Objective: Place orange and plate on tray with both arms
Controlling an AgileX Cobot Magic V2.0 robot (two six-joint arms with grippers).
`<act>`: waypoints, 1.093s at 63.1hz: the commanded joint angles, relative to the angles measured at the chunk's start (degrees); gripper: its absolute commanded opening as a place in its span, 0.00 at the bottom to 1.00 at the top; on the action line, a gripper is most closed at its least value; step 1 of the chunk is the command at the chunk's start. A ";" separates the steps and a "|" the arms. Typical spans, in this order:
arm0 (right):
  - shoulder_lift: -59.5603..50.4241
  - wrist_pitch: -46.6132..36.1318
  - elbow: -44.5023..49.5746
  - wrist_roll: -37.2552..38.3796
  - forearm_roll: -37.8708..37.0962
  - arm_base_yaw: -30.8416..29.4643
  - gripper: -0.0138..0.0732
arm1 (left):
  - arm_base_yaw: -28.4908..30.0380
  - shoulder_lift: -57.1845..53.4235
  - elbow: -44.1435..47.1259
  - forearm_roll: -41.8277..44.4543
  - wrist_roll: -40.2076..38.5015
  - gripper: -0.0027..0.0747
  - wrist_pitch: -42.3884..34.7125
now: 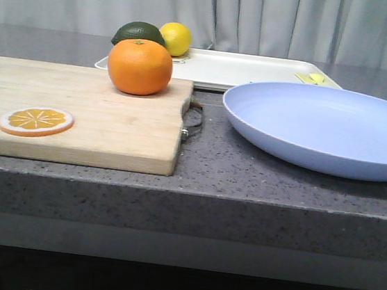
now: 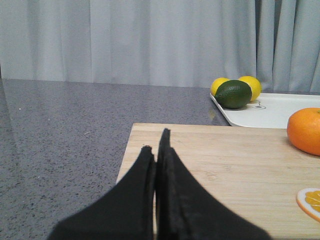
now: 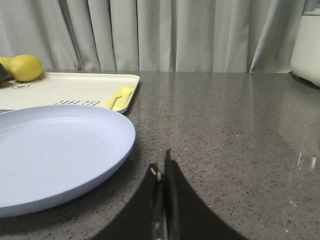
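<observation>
The orange (image 1: 139,66) sits on the far part of a wooden cutting board (image 1: 105,124); it also shows in the left wrist view (image 2: 306,131). The lavender-blue plate (image 1: 328,127) lies on the counter to the right, in front of the white tray (image 1: 247,72). In the right wrist view the plate (image 3: 55,152) is beside the tray (image 3: 65,89). My left gripper (image 2: 156,142) is shut and empty over the board's near corner. My right gripper (image 3: 161,167) is shut and empty over the counter beside the plate. Neither gripper shows in the front view.
A lemon (image 1: 175,39) and a dark green avocado (image 1: 139,33) sit at the tray's far left corner. An orange slice (image 1: 36,121) lies on the board's front. A white appliance (image 3: 306,40) stands at the far right. A grey curtain hangs behind.
</observation>
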 commanded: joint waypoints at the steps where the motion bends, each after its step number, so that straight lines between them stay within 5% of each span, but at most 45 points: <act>1: -1.38 -4.60 -0.27 -0.18 -0.03 -0.17 0.08 | 0.00 -1.21 0.31 -0.13 -0.02 0.01 -4.03; 69: -1.38 -2.27 -4.43 -0.18 -0.03 -0.17 0.08 | 0.00 -1.12 -4.42 -3.67 -0.11 0.01 -3.67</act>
